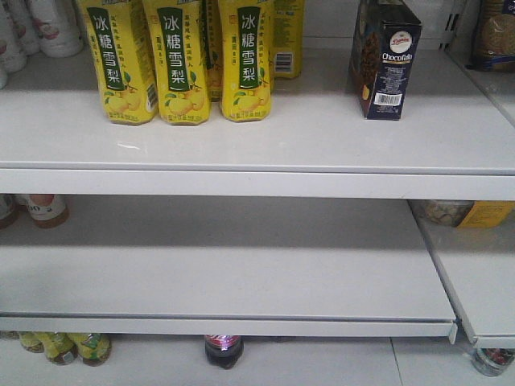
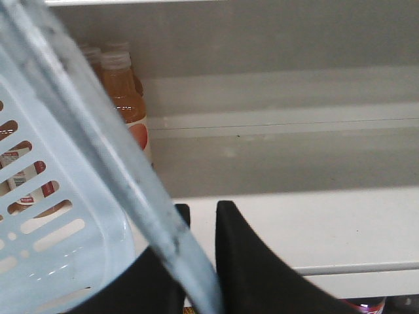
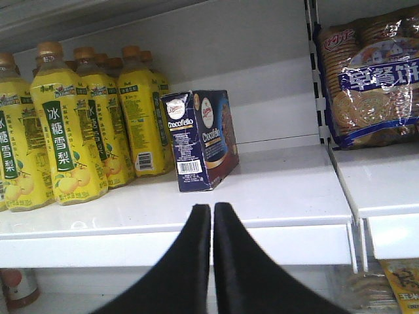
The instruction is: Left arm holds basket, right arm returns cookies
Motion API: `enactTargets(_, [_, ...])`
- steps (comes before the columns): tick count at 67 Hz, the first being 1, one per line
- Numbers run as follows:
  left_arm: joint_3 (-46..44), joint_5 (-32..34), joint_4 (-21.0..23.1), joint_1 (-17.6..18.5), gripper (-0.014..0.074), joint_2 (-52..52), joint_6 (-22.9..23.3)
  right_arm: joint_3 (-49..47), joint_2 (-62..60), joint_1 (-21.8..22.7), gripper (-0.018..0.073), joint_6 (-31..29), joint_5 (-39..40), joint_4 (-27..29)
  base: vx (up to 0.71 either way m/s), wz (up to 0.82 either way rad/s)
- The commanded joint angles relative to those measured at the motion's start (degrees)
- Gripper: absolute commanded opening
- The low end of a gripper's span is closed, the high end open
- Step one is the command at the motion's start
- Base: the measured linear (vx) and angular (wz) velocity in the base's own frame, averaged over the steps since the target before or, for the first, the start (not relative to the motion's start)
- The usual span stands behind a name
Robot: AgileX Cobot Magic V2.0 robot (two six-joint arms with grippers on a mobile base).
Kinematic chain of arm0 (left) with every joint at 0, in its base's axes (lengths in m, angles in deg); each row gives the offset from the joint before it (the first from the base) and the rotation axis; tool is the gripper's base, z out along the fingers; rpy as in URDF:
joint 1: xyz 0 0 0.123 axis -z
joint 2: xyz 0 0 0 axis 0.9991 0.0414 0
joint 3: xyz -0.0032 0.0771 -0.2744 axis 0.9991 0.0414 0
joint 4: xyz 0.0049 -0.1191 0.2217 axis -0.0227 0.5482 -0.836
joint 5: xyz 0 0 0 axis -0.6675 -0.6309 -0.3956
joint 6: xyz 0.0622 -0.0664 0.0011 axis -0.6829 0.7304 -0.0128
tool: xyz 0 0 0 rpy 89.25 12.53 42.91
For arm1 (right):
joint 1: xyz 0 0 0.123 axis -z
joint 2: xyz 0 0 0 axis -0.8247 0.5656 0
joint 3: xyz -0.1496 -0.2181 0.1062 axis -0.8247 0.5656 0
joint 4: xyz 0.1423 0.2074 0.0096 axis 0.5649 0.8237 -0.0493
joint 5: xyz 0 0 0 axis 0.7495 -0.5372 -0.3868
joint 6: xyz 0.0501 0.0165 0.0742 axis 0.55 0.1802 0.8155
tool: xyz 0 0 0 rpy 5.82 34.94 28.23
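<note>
A dark blue Chocofello cookie box point(image 1: 384, 59) stands upright on the upper white shelf point(image 1: 322, 137), right of the yellow bottles; it also shows in the right wrist view point(image 3: 200, 140). My right gripper point(image 3: 212, 208) is shut and empty, in front of the shelf edge, below and short of the box. My left gripper point(image 2: 200, 210) is shut on the pale blue handle point(image 2: 124, 176) of a slotted light blue basket point(image 2: 46, 229), which fills the left of its view. Neither gripper shows in the front view.
Several yellow pear-drink bottles point(image 1: 185, 60) stand left of the box. Biscuit packs point(image 3: 370, 82) fill the neighbouring shelf on the right. Orange juice bottles point(image 2: 121, 91) stand at the back of the lower shelf point(image 1: 241, 273). More bottles point(image 1: 223, 351) sit below.
</note>
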Motion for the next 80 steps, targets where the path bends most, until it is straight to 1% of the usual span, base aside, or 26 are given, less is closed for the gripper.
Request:
enactTargets(1, [-1.43, 6.04, -0.89, 0.11, -0.0006, -0.53, -0.73, -1.52, 0.76, 0.02, -0.0008, -0.46, -0.03, -2.38, 0.0, 0.0])
enactTargets(21, [-1.43, 6.04, -0.89, 0.11, -0.0006, -0.53, -0.73, -1.52, 0.76, 0.02, -0.0008, -0.46, -0.03, -2.54, 0.0, 0.0])
enactTargets(25, [-1.43, 6.04, -0.89, 0.11, -0.0006, -0.53, -0.73, -1.52, 0.76, 0.02, -0.0008, -2.04, -0.03, -1.48, 0.0, 0.0])
enactTargets(27, [-1.43, 6.04, -0.89, 0.11, -0.0006, -0.53, -0.73, -1.52, 0.68, 0.02, -0.0008, -3.35, -0.03, -0.09, 0.0, 0.0])
enactTargets(34, [-1.43, 6.04, -0.89, 0.11, -0.0006, -0.53, -0.73, -1.52, 0.58, 0.02, -0.0008, -13.01, 0.05, 7.26, 0.0, 0.0])
enactTargets(40, [-1.43, 6.04, -0.89, 0.11, -0.0006, -0.53, -0.73, -1.52, 0.58, 0.04, -0.0008, -19.39, 0.37, 11.74, 0.0, 0.0])
enactTargets(48, [-1.43, 6.04, -0.89, 0.11, -0.0006, -0.53, -0.73, -1.52, 0.53, 0.72, -0.0008, -22.9, -0.44, 17.24, 0.0, 0.0])
enactTargets(55, [-1.43, 6.04, -0.89, 0.11, -0.0006, -0.53, -0.73, -1.25, -1.37, 4.17, -0.0008, -27.97, 0.01, 25.61, 0.0, 0.0])
enactTargets(58, [-1.43, 6.04, -0.89, 0.11, -0.0006, -0.53, -0.73, -0.66, -2.41, 6.31, -0.0008, -31.44, 1.19, 28.22, 0.0, 0.0])
enactTargets(60, [-1.43, 6.04, -0.89, 0.11, -0.0006, -0.53, -0.73, -0.08, -3.54, 7.86, -0.0008, -34.3, 2.73, 31.2, 0.0, 0.0])
enactTargets(65, [-1.43, 6.04, -0.89, 0.11, -0.0006, -0.53, -0.73, 1.76, -6.14, 12.48, -0.0008, -44.49, 6.4, 39.1, 0.0, 0.0])
enactTargets(67, [-1.43, 6.04, -0.89, 0.11, -0.0006, -0.53, -0.73, 2.31, -7.26, 13.86, -0.0008, -48.89, 8.06, 42.87, 0.0, 0.0])
enactTargets(70, [-1.43, 6.04, -0.89, 0.11, -0.0006, -0.53, -0.73, 3.55, -8.81, 17.23, -0.0008, -55.94, 10.76, 48.96, 0.0, 0.0])
enactTargets(71, [-1.43, 6.04, -0.89, 0.11, -0.0006, -0.53, -0.73, 3.88, -9.25, 18.23, -0.0008, -58.33, 12.13, 52.11, 0.0, 0.0])
enactTargets(72, [-1.43, 6.04, -0.89, 0.11, -0.0006, -0.53, -0.73, 4.06, -9.66, 18.74, -0.0008, -60.79, 12.58, 53.18, 0.0, 0.0])
enactTargets(74, [-1.43, 6.09, -0.89, 0.11, -0.0006, -0.48, -0.73, 4.82, -9.73, 21.35, -0.0008, -65.61, 14.65, 57.42, 0.0, 0.0])
enactTargets(77, [-1.43, 6.03, -0.89, 0.11, -0.0006, -0.49, -0.73, 5.45, -9.42, 24.41, -0.0008, -72.58, 17.7, 64.86, 0.0, 0.0])
enactTargets(78, [-1.43, 6.03, -0.89, 0.11, -0.0006, -0.49, -0.73, 5.71, -9.4, 25.45, -0.0008, -75.8, 18.5, 66.97, 0.0, 0.0])
enactTargets(80, [-1.43, 6.03, -0.89, 0.11, -0.0006, -0.49, -0.73, 6.03, -9.4, 27.45, -0.0008, -78.78, 19.7, 70.17, 0.0, 0.0])
